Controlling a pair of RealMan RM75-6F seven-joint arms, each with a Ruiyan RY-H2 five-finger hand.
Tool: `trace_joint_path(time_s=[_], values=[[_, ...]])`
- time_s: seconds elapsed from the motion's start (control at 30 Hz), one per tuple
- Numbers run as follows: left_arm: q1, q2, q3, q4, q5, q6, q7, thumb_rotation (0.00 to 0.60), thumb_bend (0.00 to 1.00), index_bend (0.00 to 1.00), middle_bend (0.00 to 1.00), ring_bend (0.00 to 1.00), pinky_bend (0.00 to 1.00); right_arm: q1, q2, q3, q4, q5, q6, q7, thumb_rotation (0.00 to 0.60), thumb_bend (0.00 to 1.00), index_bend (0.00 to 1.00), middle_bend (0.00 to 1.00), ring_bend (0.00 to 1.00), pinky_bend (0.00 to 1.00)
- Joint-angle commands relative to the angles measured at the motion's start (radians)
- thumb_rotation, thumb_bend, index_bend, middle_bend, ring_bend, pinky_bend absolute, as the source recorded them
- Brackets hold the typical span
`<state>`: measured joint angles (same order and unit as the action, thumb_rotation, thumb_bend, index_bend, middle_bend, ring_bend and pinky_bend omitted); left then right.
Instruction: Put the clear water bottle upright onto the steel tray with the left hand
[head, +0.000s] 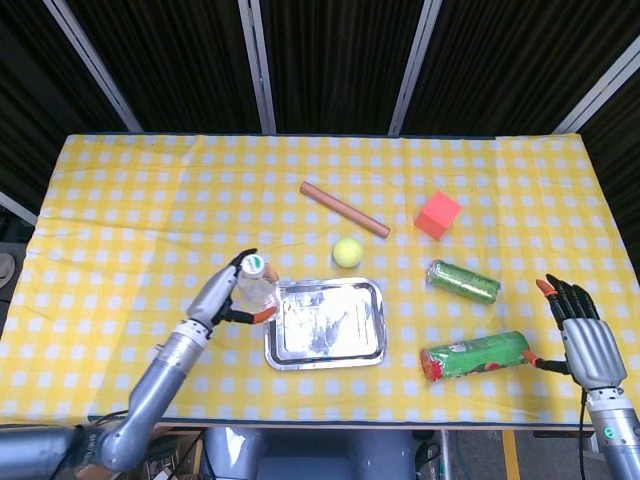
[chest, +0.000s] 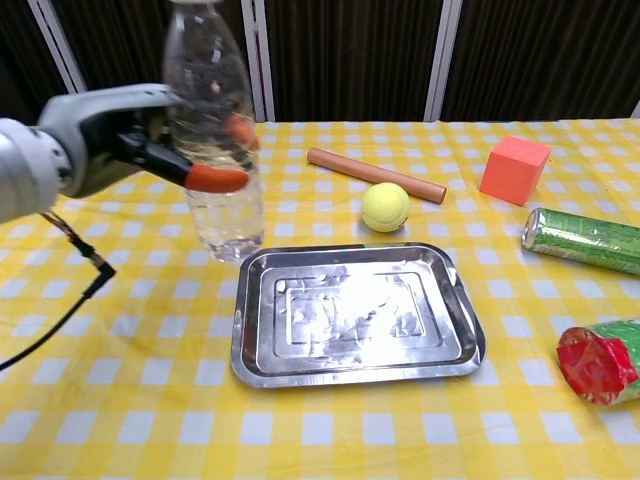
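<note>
Yellow-and-white checked cloth covers the table (head: 120, 200), the largest item in the scene. Next in size, the rectangular steel tray (chest: 258, 365) lies flat on the cloth, just to the right of the left hand's fingertips. The left hand (chest: 130, 140) grips the clear plastic water bottle (chest: 215, 150) around its middle, with orange-tipped fingers (chest: 215, 178) wrapped across the front of the body. The bottle stands upright, white cap up, at the tray's left edge; the chest view shows its base close above or on the cloth beside the rim, and contact cannot be confirmed.

Beyond the fingers, to the right past the tray, lie a green cylindrical canister with a red end (head: 475, 355), a green metal can on its side (head: 463, 281), a brown wooden rod (head: 344, 209), an orange-red cube (head: 438, 215) and a yellow-green tennis ball (head: 347, 252).

The right hand (head: 577, 335) is at the table's right edge, fingers extended and apart, holding nothing. The red-ended canister lies just beside its fingertips.
</note>
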<state>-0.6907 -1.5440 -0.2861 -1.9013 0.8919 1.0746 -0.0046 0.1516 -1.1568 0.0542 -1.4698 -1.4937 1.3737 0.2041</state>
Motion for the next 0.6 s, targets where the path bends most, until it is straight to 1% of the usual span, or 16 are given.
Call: trace_joint_path(time_s=[0.03, 0.13, 0.23, 0.37, 0.47, 0.6], values=[[-0.088, -0.148, -0.033, 0.078, -0.098, 0.051, 0.104, 0.600, 0.50, 0.59, 0.47, 0.03, 0.04, 0.000, 0.000, 0.001, 0.003, 0.003, -0.001, 0.003, 0.600, 0.05, 0.01, 0.00, 0.00, 0.00], [-0.106, -0.204, -0.030, 0.137, -0.112, 0.066, 0.137, 0.600, 0.50, 0.59, 0.47, 0.03, 0.04, 0.001, 0.001, 0.004, 0.008, 0.007, -0.004, 0.010, 0.600, 0.05, 0.01, 0.00, 0.00, 0.00], [-0.109, -0.254, -0.033, 0.206, -0.104, 0.070, 0.123, 0.600, 0.50, 0.59, 0.47, 0.03, 0.04, 0.000, 0.001, 0.004, 0.010, 0.010, -0.005, 0.016, 0.600, 0.05, 0.01, 0.00, 0.00, 0.00], [-0.108, -0.305, -0.033, 0.298, -0.110, 0.012, 0.064, 0.600, 0.50, 0.59, 0.47, 0.03, 0.04, 0.001, 0.000, 0.005, 0.015, 0.013, -0.008, 0.017, 0.600, 0.05, 0.01, 0.00, 0.00, 0.00], [-0.111, -0.340, -0.023, 0.368, -0.090, -0.029, 0.031, 0.600, 0.49, 0.59, 0.47, 0.03, 0.04, 0.004, -0.004, 0.006, 0.019, 0.014, -0.013, 0.013, 0.600, 0.05, 0.01, 0.00, 0.00, 0.00], [-0.113, -0.374, -0.025, 0.424, -0.055, -0.065, -0.013, 0.600, 0.49, 0.60, 0.47, 0.03, 0.04, 0.007, -0.008, 0.006, 0.025, 0.019, -0.022, 0.013, 0.600, 0.05, 0.01, 0.00, 0.00, 0.00]])
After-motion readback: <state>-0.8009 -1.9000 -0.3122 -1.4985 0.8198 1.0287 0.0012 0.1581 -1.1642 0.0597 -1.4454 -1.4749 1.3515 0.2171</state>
